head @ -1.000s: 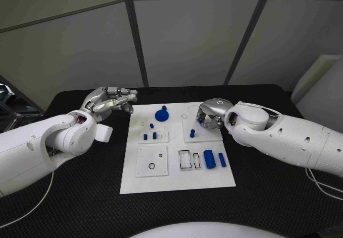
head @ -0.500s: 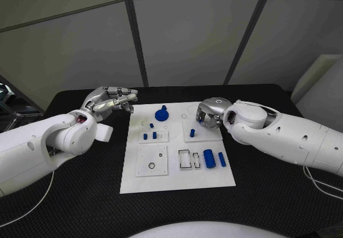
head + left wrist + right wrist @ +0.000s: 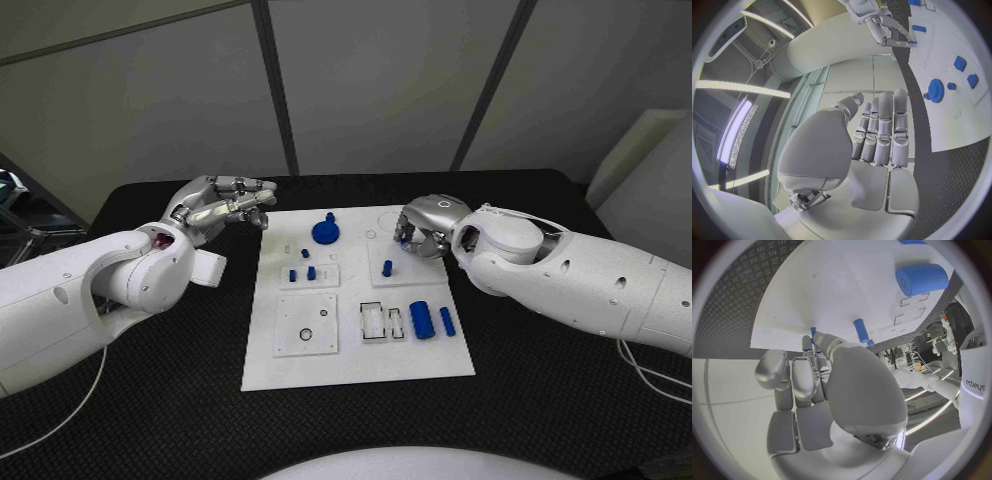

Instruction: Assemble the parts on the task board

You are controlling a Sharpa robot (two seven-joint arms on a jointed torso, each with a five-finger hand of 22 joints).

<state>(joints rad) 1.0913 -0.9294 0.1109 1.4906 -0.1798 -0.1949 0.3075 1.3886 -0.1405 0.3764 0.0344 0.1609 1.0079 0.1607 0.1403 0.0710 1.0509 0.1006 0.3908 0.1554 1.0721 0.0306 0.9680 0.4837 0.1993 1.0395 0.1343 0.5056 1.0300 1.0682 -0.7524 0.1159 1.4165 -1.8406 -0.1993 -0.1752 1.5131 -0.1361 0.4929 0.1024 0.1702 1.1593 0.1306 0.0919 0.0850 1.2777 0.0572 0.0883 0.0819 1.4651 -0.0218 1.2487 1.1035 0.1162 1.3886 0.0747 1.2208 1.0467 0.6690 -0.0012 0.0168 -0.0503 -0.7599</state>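
On the near half of the task board (image 3: 361, 370), toward four o'clock, a thick blue cylinder (image 3: 421, 320) and a thin blue bar (image 3: 449, 321) lie loose beside empty slots. Farther back, a blue peg (image 3: 387, 267) stands just beside the right hand (image 3: 426, 228), whose fingers (image 3: 803, 380) curl together, holding another small blue peg; a careless sweep could topple it. At ten o'clock the left hand (image 3: 219, 208) hovers off the board over the tabletop (image 3: 144, 400), fingers (image 3: 882, 131) straight, pressed together and empty, near the blue gear (image 3: 327, 232).

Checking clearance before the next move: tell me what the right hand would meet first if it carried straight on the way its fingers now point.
Probably the task board itself. The right hand hangs over its far right corner, fingers angled towards the white surface beside a small blue peg. Depth is unclear, so it might touch the peg first.
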